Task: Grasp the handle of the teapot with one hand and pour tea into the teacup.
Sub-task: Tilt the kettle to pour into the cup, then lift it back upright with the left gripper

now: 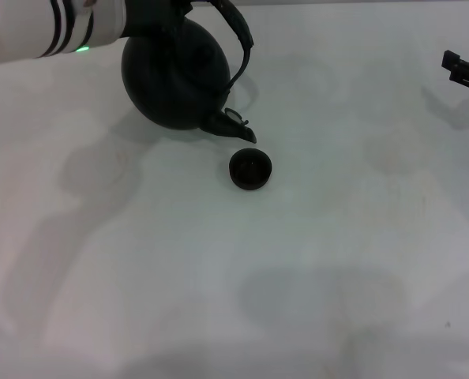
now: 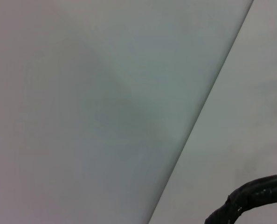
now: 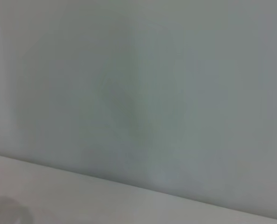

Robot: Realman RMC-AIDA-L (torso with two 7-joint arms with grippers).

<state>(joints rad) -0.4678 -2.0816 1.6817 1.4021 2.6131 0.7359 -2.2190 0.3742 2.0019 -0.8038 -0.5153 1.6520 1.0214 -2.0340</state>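
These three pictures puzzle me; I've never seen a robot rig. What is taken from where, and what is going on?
The wide picture comes from a camera on the robot's head, looking down at a white table. The other two come from cameras on its wrists and show mostly blank surface. The white left arm reaches in at the top and carries a black teapot by its handle, tilted with the spout just above a small dark teacup. The left pincer itself is hidden. The right pincer waits at the table's right edge, holding nothing.
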